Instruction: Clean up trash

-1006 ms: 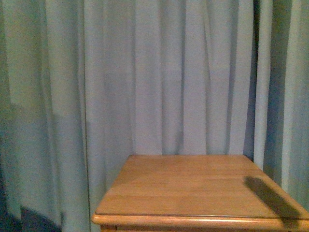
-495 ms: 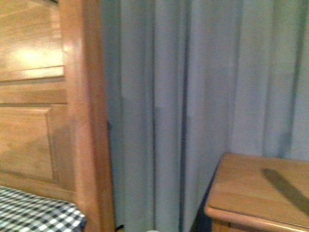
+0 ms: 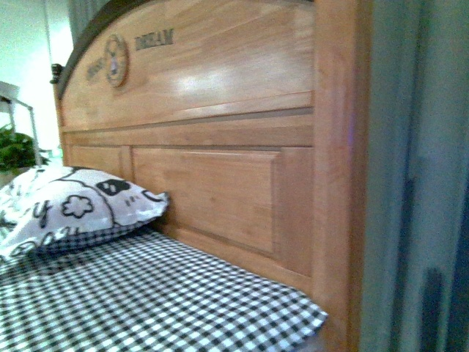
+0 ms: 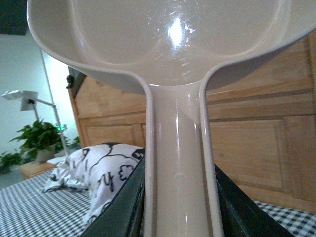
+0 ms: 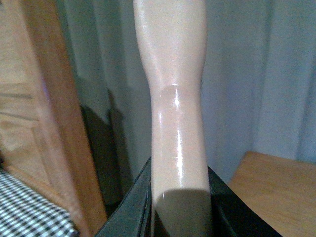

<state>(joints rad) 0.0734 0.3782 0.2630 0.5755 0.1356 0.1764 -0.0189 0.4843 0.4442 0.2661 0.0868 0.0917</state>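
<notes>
1. Front view is showing no arm and no claw. A wooden headboard point(image 3: 220, 147) is filling most of the frame, and it is carrying a round emblem point(image 3: 116, 60) and some lettering near its arched top, on the left.
2. A black-and-white checked sheet point(image 3: 146, 301) is covering the bed on the near side. A patterned pillow point(image 3: 73, 209) is lying on it at the left, close against the headboard.
3. A grey-blue curtain point(image 3: 418, 183) is hanging at the right, just beside the headboard post.
4. Left wrist view: the left claw point(image 4: 180, 212) is clamping the dustpan point(image 4: 168, 49) by its handle, with the dark jaws pressing on both sides of the handle. The pan end is sticking out ahead, with its hollow side facing the camera.
5. Past the dustpan, the same pillow and headboard are showing. A potted plant point(image 4: 37, 140) and a white lamp point(image 4: 22, 96) are standing beyond the far side of the bed.
6. Right wrist view: the right claw point(image 5: 180, 212) is gripping a pale handle point(image 5: 175, 98), with the jaws bearing on both of its sides. The handle's far end is running out of frame, so I cannot tell what tool it is.
7. Behind that handle the curtain is hanging. The headboard post and a corner of the checked sheet are sitting to one side, and a wooden bedside table point(image 5: 276, 192) is standing on the other.
8. The trash is not showing in any of the three views, so I cannot tell where it is lying.
</notes>
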